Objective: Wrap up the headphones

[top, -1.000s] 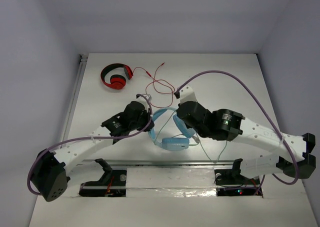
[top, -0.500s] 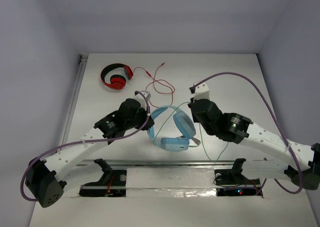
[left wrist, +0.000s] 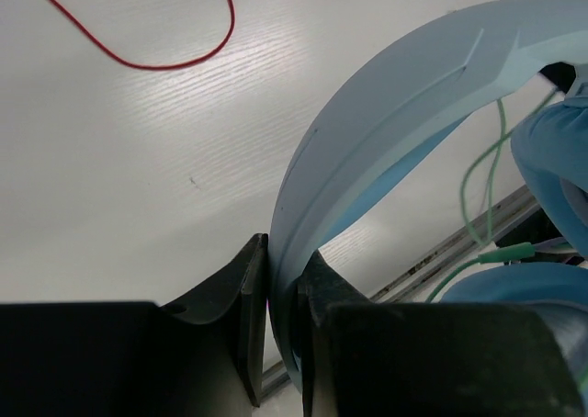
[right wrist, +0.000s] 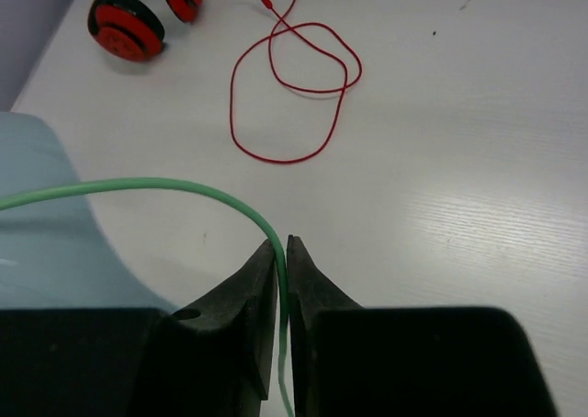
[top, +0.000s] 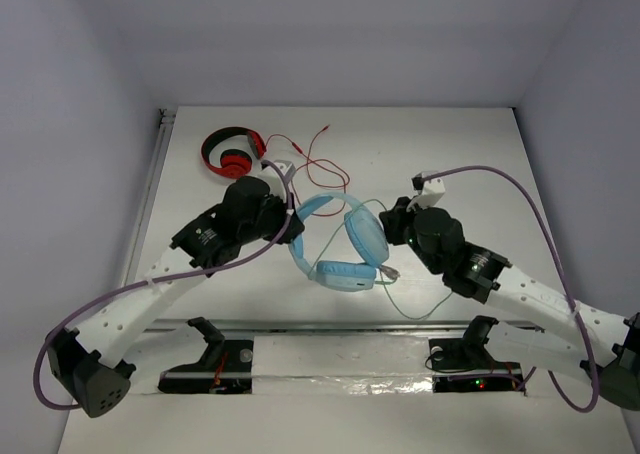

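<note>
The light blue headphones [top: 345,246] are held up above mid-table with one ear cup [top: 366,234] upright and the other [top: 346,273] lying flat. My left gripper [top: 292,224] is shut on the wide blue headband [left wrist: 395,95]; in the left wrist view the jaws [left wrist: 285,288] pinch its edge. My right gripper [top: 393,220] is just right of the upright cup and shut on the thin pale green cable [right wrist: 165,185]. The cable passes between the right gripper's fingertips [right wrist: 283,259]. More cable hangs in a loop [top: 396,292] toward the near edge.
Smaller red-and-black headphones [top: 230,152] lie at the far left, with their red cable [top: 322,169] looping toward the blue headband. A metal rail [top: 330,324] runs along the near edge. Grey walls stand close on both sides.
The right gripper has drawn back to the right, away from the ear cups, with the green cable. The left gripper has risen with the headband, and the headphones turned slightly.
</note>
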`<move>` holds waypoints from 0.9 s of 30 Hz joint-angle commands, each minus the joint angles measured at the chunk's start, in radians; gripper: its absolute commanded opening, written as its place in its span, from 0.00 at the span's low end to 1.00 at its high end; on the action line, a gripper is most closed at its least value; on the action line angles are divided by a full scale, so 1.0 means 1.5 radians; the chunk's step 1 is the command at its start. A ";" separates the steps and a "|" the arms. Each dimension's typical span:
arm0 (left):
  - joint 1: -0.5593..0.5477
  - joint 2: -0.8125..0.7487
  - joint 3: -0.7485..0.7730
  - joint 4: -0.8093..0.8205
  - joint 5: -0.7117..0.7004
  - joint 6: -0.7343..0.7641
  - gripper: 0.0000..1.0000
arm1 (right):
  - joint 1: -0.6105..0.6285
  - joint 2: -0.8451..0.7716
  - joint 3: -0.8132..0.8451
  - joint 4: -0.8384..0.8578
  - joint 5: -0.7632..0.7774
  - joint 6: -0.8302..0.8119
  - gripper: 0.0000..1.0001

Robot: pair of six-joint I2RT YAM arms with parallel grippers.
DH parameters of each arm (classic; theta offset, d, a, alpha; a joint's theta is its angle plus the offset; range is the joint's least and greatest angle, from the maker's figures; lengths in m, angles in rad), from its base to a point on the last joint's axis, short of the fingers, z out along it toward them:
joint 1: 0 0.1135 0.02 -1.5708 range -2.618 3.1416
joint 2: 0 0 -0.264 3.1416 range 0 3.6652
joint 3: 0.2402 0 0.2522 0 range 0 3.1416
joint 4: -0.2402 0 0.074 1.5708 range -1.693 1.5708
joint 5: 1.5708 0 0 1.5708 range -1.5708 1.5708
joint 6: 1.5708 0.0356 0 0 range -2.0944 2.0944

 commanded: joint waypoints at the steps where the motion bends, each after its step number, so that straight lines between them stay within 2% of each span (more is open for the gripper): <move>1: 0.000 -0.007 0.093 0.052 0.046 -0.017 0.00 | -0.029 -0.010 -0.049 0.177 -0.045 0.061 0.16; 8: 0.000 0.013 0.148 0.062 0.069 -0.026 0.00 | -0.058 0.012 -0.149 0.345 -0.126 0.103 0.34; 12: 0.000 0.023 0.160 0.070 0.098 -0.034 0.00 | -0.065 0.040 -0.189 0.416 -0.155 0.103 0.39; 13: 0.000 0.025 0.161 0.074 0.107 -0.036 0.00 | -0.065 0.044 -0.204 0.439 -0.165 0.103 0.44; 17: 0.007 0.034 0.163 0.095 0.150 -0.046 0.00 | -0.071 0.044 -0.221 0.471 -0.198 0.095 0.57; 22: 0.022 0.043 0.169 0.113 0.167 -0.063 0.00 | -0.071 0.022 -0.240 0.473 -0.215 0.104 0.57; 27: 0.094 0.051 0.206 0.138 0.267 -0.086 0.00 | -0.071 0.029 -0.279 0.469 -0.255 0.145 0.56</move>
